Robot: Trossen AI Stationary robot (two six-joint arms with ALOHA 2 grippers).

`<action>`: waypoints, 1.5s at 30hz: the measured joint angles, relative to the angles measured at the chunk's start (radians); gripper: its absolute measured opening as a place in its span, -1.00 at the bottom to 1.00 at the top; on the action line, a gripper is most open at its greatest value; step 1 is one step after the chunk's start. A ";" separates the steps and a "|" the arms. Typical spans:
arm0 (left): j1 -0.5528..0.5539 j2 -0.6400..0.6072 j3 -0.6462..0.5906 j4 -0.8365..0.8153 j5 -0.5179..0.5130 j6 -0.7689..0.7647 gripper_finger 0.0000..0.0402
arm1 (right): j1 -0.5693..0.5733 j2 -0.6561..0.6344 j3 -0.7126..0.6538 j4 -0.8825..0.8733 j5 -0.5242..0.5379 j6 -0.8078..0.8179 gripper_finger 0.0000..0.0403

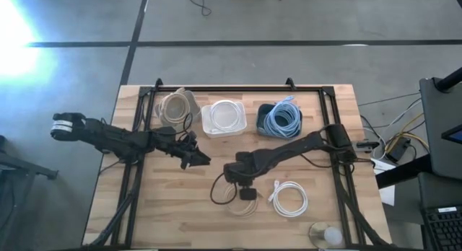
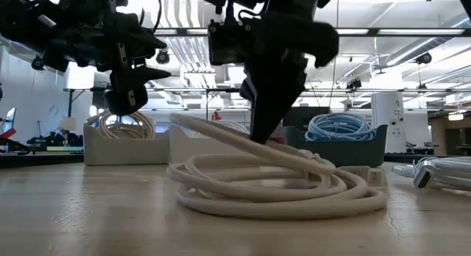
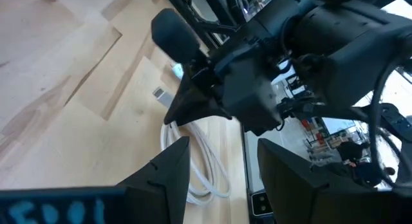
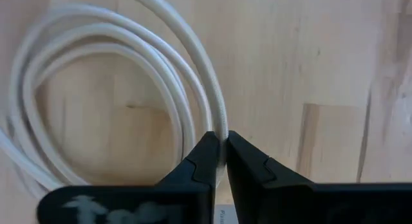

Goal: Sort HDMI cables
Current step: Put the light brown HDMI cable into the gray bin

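One beige coil flat on table, front middle, one strand pinched between closed right gripper fingers. White coil just beside. Left gripper nearby, fingers apart, empty.

Bare wood along near edge, three bins lining far edge, white coil blocking near-right
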State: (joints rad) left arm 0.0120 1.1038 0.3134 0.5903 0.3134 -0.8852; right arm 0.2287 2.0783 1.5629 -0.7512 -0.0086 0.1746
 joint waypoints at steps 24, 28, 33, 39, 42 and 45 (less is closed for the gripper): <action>0.000 0.000 -0.001 -0.002 0.003 0.022 -0.14 | 0.061 0.018 -0.031 -0.075 0.012 0.017 -0.02; 0.000 0.000 -0.002 -0.002 0.003 0.022 -0.14 | 0.069 0.012 -0.006 -0.121 0.012 0.082 0.03; 0.001 0.000 -0.002 0.000 0.003 0.023 -0.14 | 0.066 0.006 0.004 -0.140 0.016 0.165 0.03; 0.001 0.000 -0.002 0.000 0.008 0.023 -0.14 | 0.059 0.012 -0.028 -0.142 0.074 0.255 0.03; 0.001 0.000 -0.002 0.000 0.010 0.023 -0.14 | 0.059 0.011 -0.027 -0.140 0.089 0.283 0.03; 0.000 0.000 -0.002 0.000 0.011 0.023 -0.14 | 0.059 0.010 -0.009 -0.159 0.089 0.317 0.03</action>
State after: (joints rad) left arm 0.0124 1.1034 0.3119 0.5903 0.3240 -0.8627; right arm 0.2878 2.0880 1.5535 -0.9104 0.0805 0.4920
